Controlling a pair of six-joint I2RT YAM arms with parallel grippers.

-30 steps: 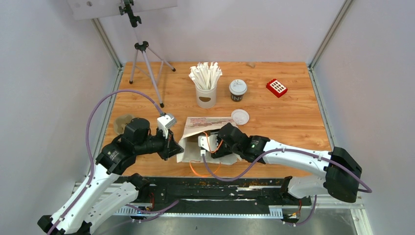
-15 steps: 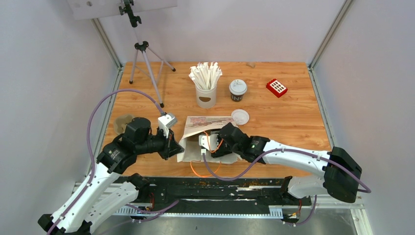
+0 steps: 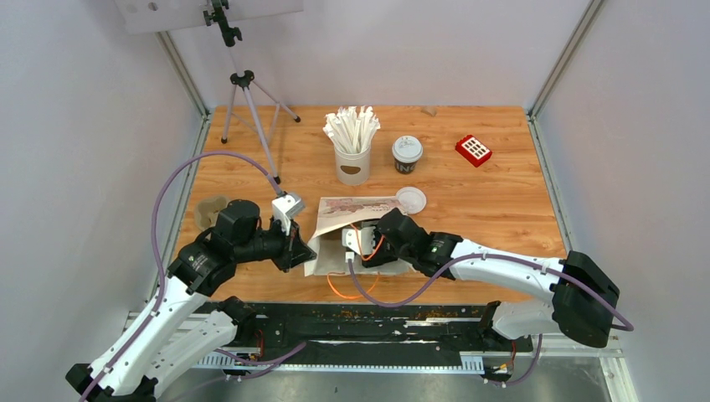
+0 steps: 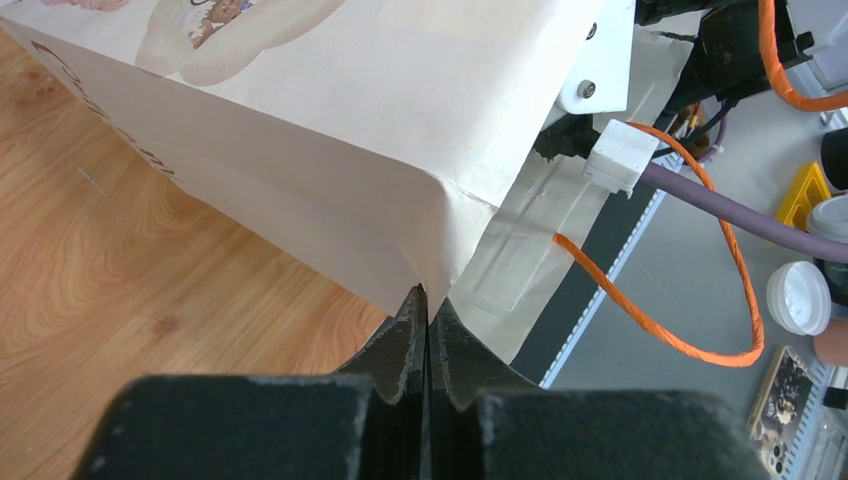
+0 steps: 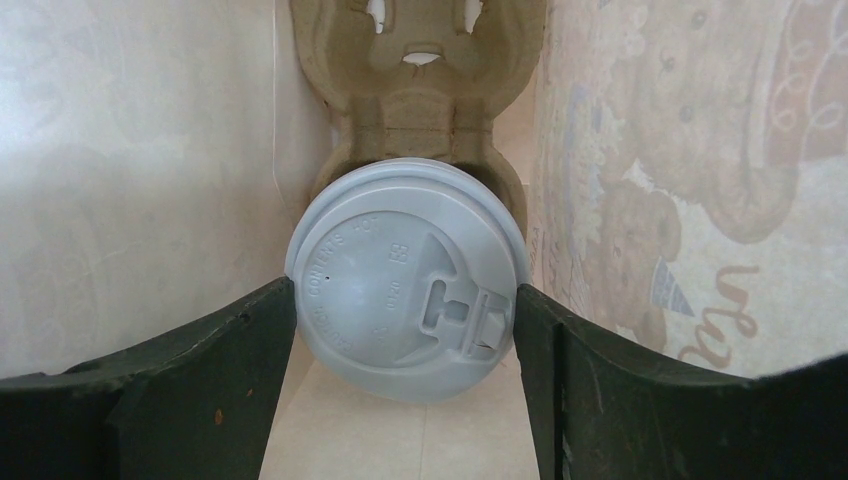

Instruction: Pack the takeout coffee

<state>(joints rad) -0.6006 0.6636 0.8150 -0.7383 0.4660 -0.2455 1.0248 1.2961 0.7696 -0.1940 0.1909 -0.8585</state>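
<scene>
With the left gripper (image 4: 427, 297) clenched on the paper bag (image 4: 300, 150), we should hold its mouth wide and lift the right gripper (image 5: 405, 288), flanking the coffee cup (image 5: 390, 250) seated in the carrier (image 5: 420, 90) inside, gripping or freed we cannot tell, straight out.

Enclosure: plain pale grey back wall (image 3: 402, 50), left wall (image 3: 84, 126) and right wall (image 3: 636, 126), joined at aluminium corner posts (image 3: 186, 71). Work surface: wood-grain tabletop (image 3: 502, 209), light brown, knots visible. A black mounting rail (image 3: 377, 322) runs along its near edge, crumbs scattered on it. A tripod (image 3: 247, 109) stands at the far left corner, below a white panel (image 3: 167, 12). Lighting is even and diffuse, with soft shadows.
</scene>
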